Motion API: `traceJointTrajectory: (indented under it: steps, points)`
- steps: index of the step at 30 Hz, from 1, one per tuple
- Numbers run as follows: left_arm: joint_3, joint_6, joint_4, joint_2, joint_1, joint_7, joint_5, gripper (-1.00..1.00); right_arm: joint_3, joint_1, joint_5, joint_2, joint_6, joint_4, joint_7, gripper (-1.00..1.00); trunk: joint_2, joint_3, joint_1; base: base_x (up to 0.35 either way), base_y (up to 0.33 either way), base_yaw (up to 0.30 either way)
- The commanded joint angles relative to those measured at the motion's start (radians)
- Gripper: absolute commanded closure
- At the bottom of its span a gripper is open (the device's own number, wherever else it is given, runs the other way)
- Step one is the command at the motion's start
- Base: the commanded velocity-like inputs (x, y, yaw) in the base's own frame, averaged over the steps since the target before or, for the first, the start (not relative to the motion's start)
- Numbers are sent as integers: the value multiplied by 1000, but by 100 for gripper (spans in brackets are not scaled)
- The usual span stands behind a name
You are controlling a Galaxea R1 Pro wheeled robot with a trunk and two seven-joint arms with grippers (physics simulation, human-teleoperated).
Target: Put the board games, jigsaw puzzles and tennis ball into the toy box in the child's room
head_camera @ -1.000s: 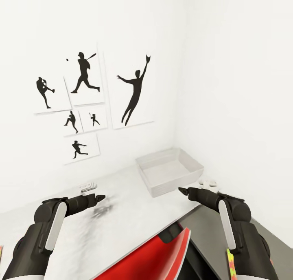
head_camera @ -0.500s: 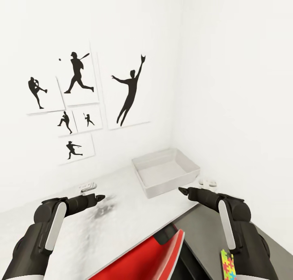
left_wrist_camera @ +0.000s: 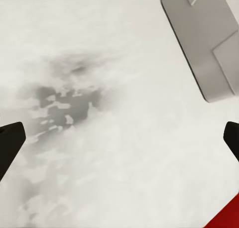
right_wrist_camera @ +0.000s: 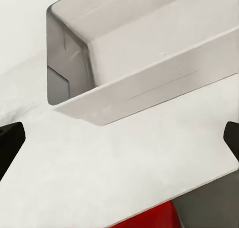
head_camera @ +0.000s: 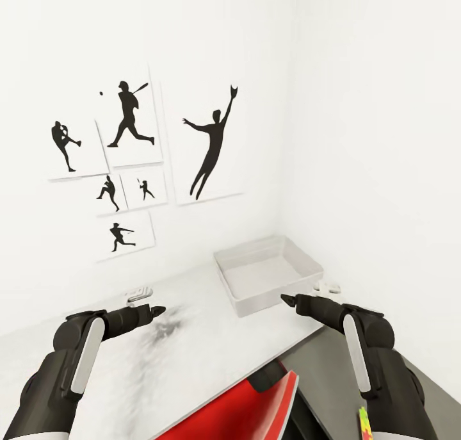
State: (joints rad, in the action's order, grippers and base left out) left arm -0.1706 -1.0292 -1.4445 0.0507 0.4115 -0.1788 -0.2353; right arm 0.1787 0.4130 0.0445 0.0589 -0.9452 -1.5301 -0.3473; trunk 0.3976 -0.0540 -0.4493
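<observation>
Both grippers, left [head_camera: 157, 310] and right [head_camera: 284, 298], hover spread and empty near the toy box [head_camera: 269, 272], likely a rigid, light tray best gripped by its rim.

Toy box [head_camera: 238, 291] matt smooth grey plastic; table [head_camera: 192, 350] matt mottled white; red panel [head_camera: 256, 408] glossy.

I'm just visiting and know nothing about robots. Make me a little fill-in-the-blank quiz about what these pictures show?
1. The grey toy box on the table has ____ inside it.
2. The wall pictures show black ____ of sports players.
3. The left pincer and right pincer both have their fingers spread ____.
4. The chair tucked under the table's edge is coloured ____.

Missing words: nothing; silhouettes; open; red
</observation>
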Motion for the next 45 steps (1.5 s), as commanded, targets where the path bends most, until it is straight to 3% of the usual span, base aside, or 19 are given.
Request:
traceJointTrajectory:
  steps: [1,45]
  points:
    - [-1,-5,0,0,1,-5,2,-100,2,1,4,1,-6,0,-1,-100,2,-2,-1,16,0,32]
    - [3,-5,0,0,1,-5,2,-100,2,1,2,1,23,21,3,-100,2,-2,-1,49,0,3]
